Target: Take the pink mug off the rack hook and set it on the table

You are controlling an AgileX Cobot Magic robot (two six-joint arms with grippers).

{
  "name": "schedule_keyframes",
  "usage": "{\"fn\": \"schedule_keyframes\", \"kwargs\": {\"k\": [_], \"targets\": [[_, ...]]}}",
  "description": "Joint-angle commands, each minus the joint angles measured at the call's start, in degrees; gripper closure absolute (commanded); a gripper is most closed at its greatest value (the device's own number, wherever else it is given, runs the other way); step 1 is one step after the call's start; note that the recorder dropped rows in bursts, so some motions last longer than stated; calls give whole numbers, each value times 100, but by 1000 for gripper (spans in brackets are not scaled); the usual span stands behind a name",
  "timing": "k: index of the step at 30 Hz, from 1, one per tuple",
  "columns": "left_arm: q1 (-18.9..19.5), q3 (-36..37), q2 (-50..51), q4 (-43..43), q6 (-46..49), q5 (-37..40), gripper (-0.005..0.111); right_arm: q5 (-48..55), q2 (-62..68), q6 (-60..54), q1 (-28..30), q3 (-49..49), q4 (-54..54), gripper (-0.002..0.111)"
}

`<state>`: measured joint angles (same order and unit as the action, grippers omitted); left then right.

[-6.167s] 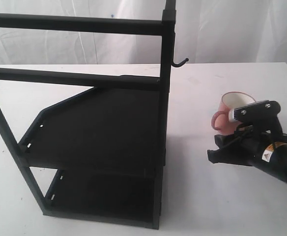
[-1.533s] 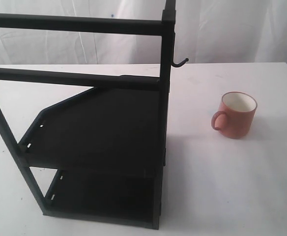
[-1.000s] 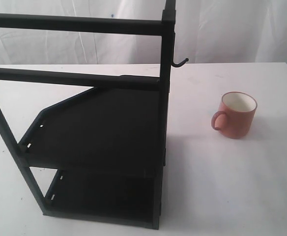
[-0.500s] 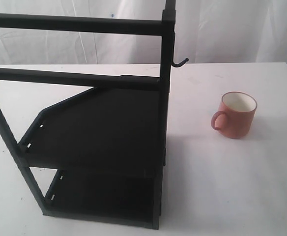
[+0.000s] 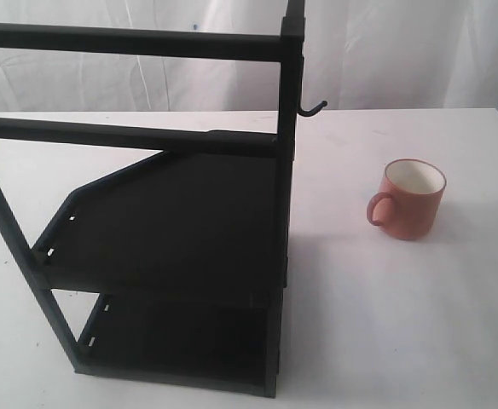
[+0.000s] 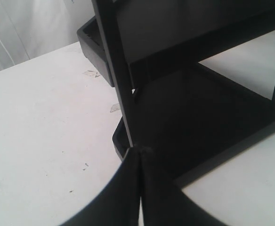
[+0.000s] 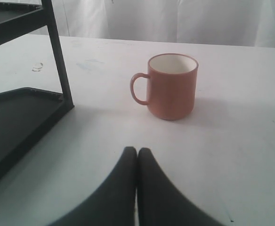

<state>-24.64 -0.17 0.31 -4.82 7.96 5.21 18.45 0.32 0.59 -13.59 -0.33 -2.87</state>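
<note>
The pink mug (image 5: pixel 413 199) stands upright on the white table (image 5: pixel 385 324), right of the rack, handle toward the rack; it also shows in the right wrist view as the pink mug (image 7: pixel 172 86). The rack hook (image 5: pixel 314 108) juts bare from the upright post. Neither arm appears in the exterior view. My right gripper (image 7: pixel 137 150) is shut and empty, well back from the mug. My left gripper (image 6: pixel 140 149) is shut and empty, well back from the rack.
The tall black shelf rack (image 5: pixel 172 230) fills the left and centre of the table, with two shelves and crossbars. Its post (image 7: pixel 57 56) and lower shelf show in the right wrist view. White curtains (image 5: pixel 402 51) hang behind the table.
Six seconds ago my right gripper stood at the mug; it has since drawn back out of the exterior view. Over the last second and a half nothing has moved.
</note>
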Motion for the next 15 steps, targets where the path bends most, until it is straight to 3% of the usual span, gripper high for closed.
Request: {"fn": "schedule_keyframes", "kwargs": {"k": [1, 15], "targets": [[19, 17, -31, -18, -32, -3, 107, -47, -32, -59, 44, 33, -12, 108], [19, 17, -31, -18, -32, 82, 107, -47, -32, -59, 44, 33, -12, 108]]}}
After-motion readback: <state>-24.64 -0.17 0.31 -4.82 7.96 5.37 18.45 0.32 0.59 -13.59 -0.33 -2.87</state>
